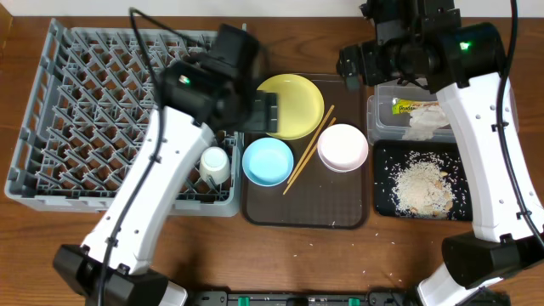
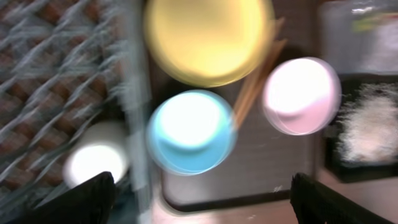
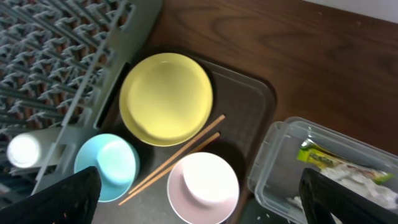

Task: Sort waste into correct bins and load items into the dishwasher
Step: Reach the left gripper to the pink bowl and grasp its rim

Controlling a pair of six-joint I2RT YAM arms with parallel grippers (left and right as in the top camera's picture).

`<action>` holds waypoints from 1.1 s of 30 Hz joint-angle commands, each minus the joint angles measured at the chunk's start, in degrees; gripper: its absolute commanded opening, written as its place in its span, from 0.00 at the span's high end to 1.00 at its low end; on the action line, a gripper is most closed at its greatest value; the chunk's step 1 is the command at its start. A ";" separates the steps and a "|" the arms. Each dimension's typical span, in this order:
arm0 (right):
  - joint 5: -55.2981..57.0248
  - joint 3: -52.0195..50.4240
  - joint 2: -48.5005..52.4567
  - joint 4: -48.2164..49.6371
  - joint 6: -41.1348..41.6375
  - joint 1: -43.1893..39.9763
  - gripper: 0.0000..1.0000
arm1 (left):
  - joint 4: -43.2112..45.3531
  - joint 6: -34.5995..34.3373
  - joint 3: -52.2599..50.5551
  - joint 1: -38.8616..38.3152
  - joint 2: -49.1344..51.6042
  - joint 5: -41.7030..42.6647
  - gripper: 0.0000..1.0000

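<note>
The yellow plate [image 1: 293,104], light blue bowl [image 1: 268,161], white bowl [image 1: 342,146] and chopsticks [image 1: 308,151] lie on the brown tray [image 1: 306,208]. The pale cup [image 1: 214,163] sits in the front right corner of the grey dish rack [image 1: 110,110]. The clear tub [image 1: 380,127] holds the wrapper [image 1: 412,107] and napkin [image 1: 427,123]. The black tray [image 1: 387,200] holds rice [image 1: 421,185]. My left gripper [image 1: 268,110] is open and empty above the plate's left edge; its view is blurred [image 2: 202,205]. My right gripper [image 1: 350,64] is open and empty, high over the tray's back right [image 3: 202,199].
The rack's right wall [image 2: 134,93] runs close along the brown tray's left side. The tub and black tray stand one behind the other right of the brown tray. Nothing lies on the wooden table [image 1: 391,272] in front.
</note>
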 commanded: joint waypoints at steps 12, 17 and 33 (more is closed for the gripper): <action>-1.44 -0.44 -5.81 -2.05 7.65 -17.40 0.01 | 19.10 -16.65 -3.08 -13.03 24.65 2.21 0.29; -1.44 -0.44 -5.75 -2.12 7.65 -17.35 0.01 | 19.43 -20.20 -3.08 -13.16 29.20 2.89 0.38; -1.36 -0.44 -5.62 -2.47 7.65 -16.61 0.01 | 20.96 -22.16 -3.13 -14.14 32.02 2.43 0.62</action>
